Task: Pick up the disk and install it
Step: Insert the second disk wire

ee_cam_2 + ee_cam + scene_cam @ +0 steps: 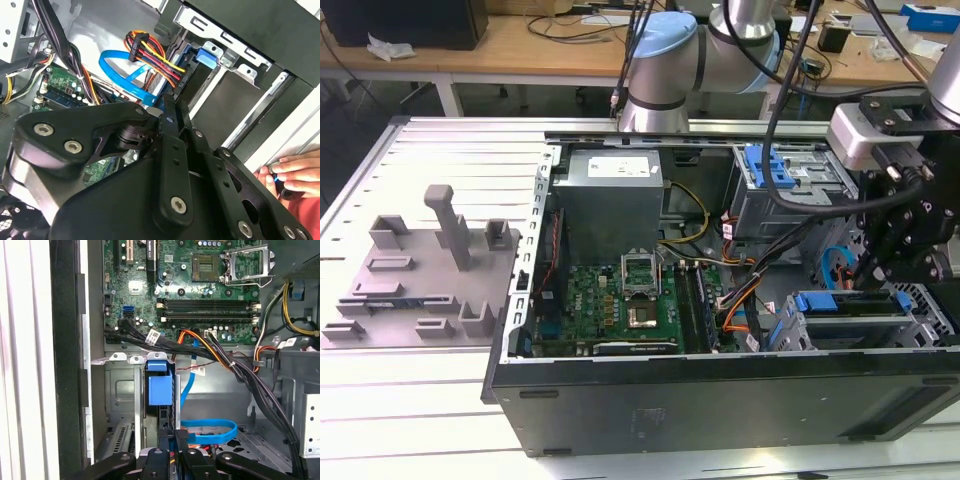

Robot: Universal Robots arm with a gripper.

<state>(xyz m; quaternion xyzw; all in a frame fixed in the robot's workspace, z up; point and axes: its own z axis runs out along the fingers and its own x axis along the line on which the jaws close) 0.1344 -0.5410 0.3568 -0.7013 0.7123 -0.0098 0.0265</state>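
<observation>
Fingers of the gripper (176, 450) stood nearly together, pinching something thin, just above the drive cage (125, 390) inside the computer case (720, 400). The disk (160, 390) sat edge-up in that cage, blue rails showing, seemingly so it could slide home.

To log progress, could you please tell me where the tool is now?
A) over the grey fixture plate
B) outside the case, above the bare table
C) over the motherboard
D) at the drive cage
D: in the exterior view the tool hangs at the drive cage, at that view's right end of the case.
</observation>
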